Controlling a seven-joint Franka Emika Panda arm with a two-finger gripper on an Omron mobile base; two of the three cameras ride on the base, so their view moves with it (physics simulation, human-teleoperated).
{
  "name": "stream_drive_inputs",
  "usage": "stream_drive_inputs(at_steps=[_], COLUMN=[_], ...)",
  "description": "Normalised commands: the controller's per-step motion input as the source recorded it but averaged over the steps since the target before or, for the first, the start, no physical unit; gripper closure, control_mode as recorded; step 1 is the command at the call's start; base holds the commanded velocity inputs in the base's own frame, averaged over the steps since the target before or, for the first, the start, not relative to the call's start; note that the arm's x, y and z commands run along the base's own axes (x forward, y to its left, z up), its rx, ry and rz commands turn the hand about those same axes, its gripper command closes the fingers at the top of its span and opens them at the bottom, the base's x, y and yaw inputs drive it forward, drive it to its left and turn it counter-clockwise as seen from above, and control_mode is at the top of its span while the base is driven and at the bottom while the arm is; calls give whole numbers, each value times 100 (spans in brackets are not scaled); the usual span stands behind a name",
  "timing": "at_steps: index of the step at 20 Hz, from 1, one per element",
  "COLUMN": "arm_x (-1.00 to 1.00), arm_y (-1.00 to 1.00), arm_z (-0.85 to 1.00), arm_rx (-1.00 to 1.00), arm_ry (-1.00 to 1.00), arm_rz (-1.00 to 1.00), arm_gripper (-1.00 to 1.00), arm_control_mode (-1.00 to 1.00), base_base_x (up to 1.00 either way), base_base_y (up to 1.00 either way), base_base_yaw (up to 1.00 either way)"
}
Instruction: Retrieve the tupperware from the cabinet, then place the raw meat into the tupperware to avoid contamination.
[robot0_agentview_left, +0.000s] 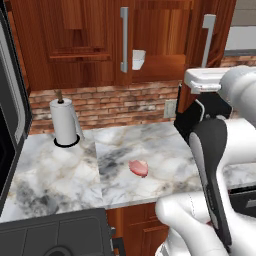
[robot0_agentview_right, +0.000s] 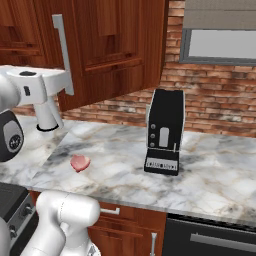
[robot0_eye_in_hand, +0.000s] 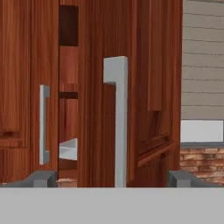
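My tool (robot0_eye_in_hand: 113, 178) is spread wide, holding nothing, its fingertips (robot0_eye_in_hand: 41, 178) either side of the long silver handle (robot0_eye_in_hand: 116, 122) on the cabinet (robot0_eye_in_hand: 148, 87) door, which stands ajar. Through the gap beside that handle I see the whitish tupperware (robot0_eye_in_hand: 69, 149) inside. Well below the cabinet, the raw meat (robot0_agentview_left: 138, 168) lies on the marble surface (robot0_agentview_left: 165, 160), with the paper-towel roll (robot0_agentview_left: 65, 122) off to its left.

I log a grey-veined marble counter (robot0_agentview_right: 210, 170) as my landmark. Behind it runs a red brick wall (robot0_agentview_right: 220, 107). Above the counter's right end sits a window (robot0_agentview_right: 220, 47) with a grey blind (lowered partway). A wall outlet (robot0_agentview_left: 170, 108) is set in the brick behind it. Below the counter's front edge I see wooden drawers (robot0_agentview_right: 125, 225) and a dark appliance front (robot0_agentview_right: 210, 240). Lighting even.
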Motion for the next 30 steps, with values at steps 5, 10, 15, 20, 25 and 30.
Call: stream_drive_inputs(at_steps=[5,10,15,20,25,30], arm_x=[-16,-24,-31,-30,-21,-12], arm_y=[46,36,26,14,6,4], arm_z=[4,4,1,0,0,-2], arm_rx=[-13,-17,-21,-24,-24,-24], arm_ry=[3,6,7,7,8,13], arm_rz=[0,0,0,0,0,0], arm_gripper=[-100,-100,-100,-100,-100,-100], arm_control_mode=[-100,-100,-100,-100,-100,-100], base_base_x=[0,0,0,0,0,0], base_base_y=[0,0,0,0,0,0], base_base_yaw=[0,0,0,0,0,0])
